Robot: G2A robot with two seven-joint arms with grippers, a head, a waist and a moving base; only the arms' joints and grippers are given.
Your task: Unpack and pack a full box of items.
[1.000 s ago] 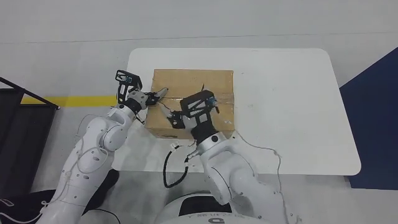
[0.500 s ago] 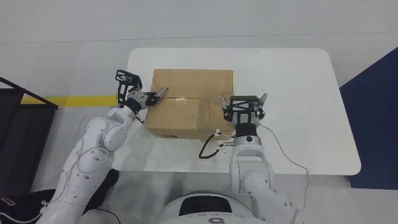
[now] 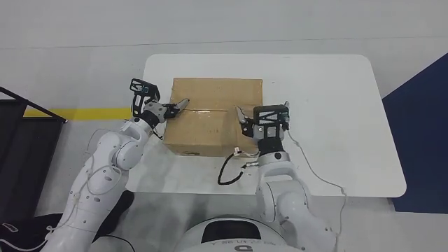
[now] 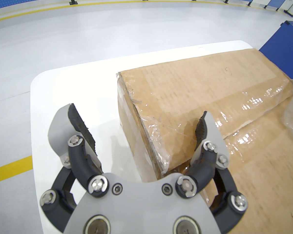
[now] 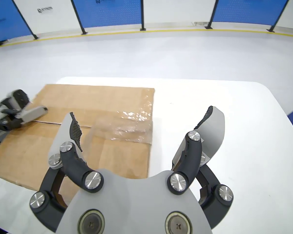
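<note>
Here's the cardboard box [image 3: 210,122], lying flat with its flaps down and shut, so whatever is packed inside is hidden. Its long axis runs side to side across the robot's front, one short end toward the robot's left, the other toward its right. The centre seam [image 4: 244,126] follows that same long line under glossy clear tape [image 5: 127,127]. There's a wide, wrinkled patch of tape at the box's right end, and torn, crumpled film folding over the top edge of its left end. Faint grey print crosses the lid, plus one small handwritten mark, all too faint to make out.

Out to the ends now. The left gripper [image 4: 138,112] sits at the box's left end, fingers spread wide and holding nothing. One finger [image 4: 206,132] is over the lid right by the seam; the other is out past the end wall. Whether the finger over the lid touches it, I can't tell.

Over at the box's right end, the right gripper [image 5: 141,113] is spread wide as well, and empty. One finger is above the taped lid, the other hangs beyond the box's end edge.

Under the box is the white table [image 3: 329,91], with far more bare top reaching past the box's right end than past its left. Off the box's left, down on the pale floor, runs a yellow line [image 3: 91,113]. Well beyond the box's far side stand blue and white panels [image 5: 105,3] carrying small printed marks.
</note>
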